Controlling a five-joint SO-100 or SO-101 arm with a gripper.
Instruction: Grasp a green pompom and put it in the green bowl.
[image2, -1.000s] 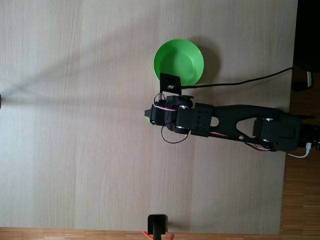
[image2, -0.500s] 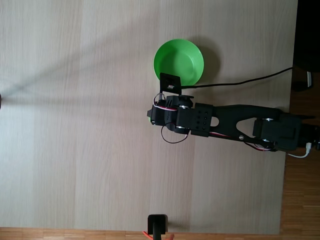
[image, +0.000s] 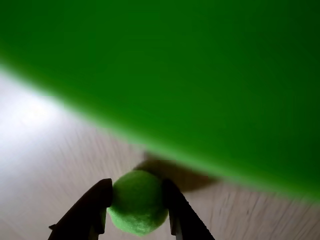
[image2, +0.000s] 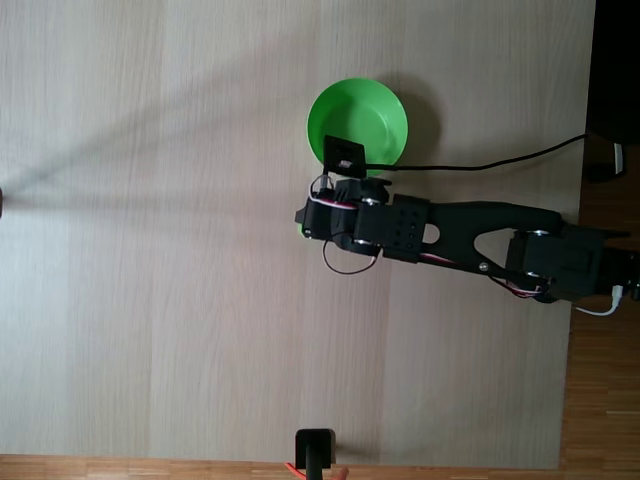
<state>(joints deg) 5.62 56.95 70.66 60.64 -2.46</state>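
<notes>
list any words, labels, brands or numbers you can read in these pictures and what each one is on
None: no readable text in the wrist view or the fixed view.
The green bowl, the green pompom held in the gripper and the black arm carry no legible marking.
The wooden table is plain grain.

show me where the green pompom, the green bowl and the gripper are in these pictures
green pompom (image: 137, 202): wrist view, middle of the fuzzy ball between the fingers.
green bowl (image2: 372, 108): fixed view, bare inside floor of the bowl.
gripper (image: 136, 210): wrist view, midway between the two dark fingertips, shut on the pompom.
</notes>
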